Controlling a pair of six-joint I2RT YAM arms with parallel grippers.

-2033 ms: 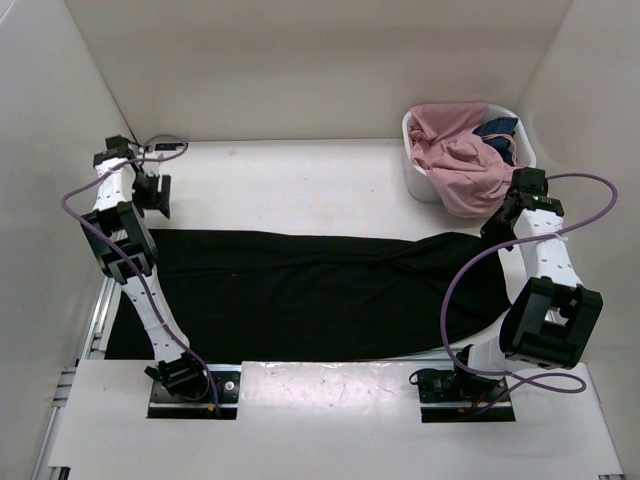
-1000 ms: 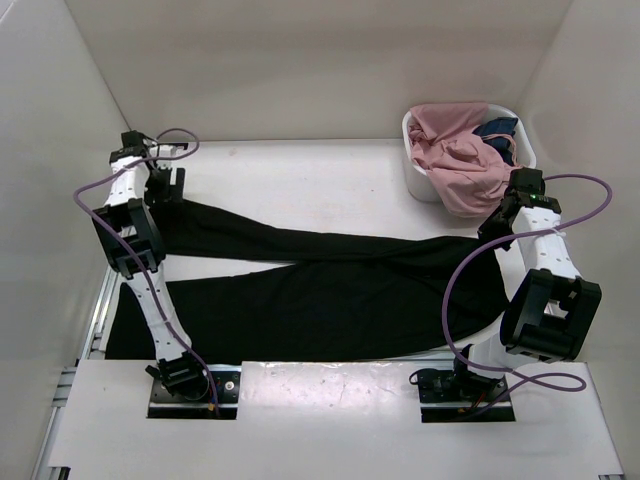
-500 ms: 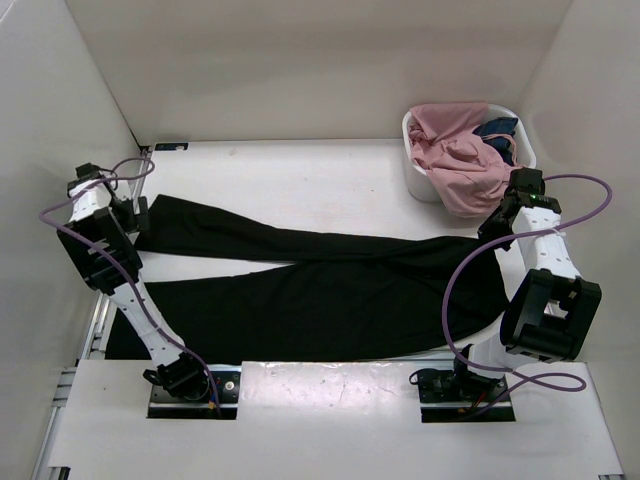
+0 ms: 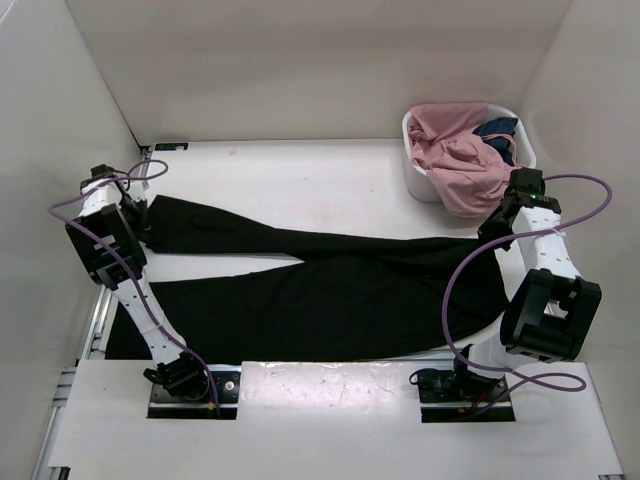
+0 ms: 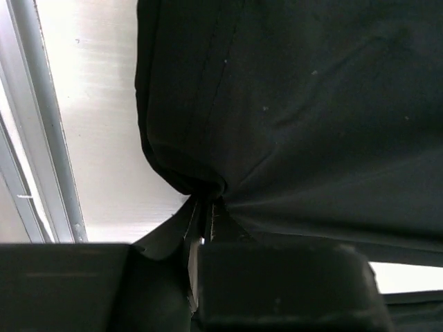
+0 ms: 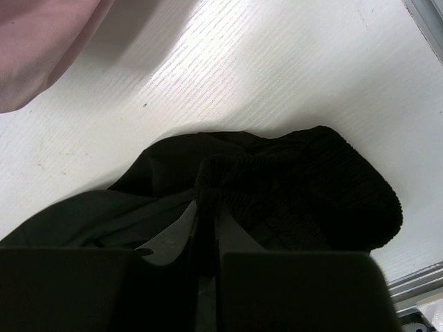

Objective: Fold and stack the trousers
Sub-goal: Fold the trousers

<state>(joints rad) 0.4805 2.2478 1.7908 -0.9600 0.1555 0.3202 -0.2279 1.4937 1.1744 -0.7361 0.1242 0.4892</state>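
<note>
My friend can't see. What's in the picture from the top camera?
Black trousers lie across a white table, legs spread in a V. The left gripper pinches one leg's end and the right gripper pinches the waistband, beside a white basket holding a pink garment.

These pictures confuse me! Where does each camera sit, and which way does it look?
Top camera: high behind the arms, looking down on the white table, long black soft trousers and both arms.
Left wrist camera: on the left arm, facing its left hand, shut on a trouser leg.
Right wrist camera: on the right arm, facing its right hand, shut on the ribbed edge.
All share the trousers.
</note>
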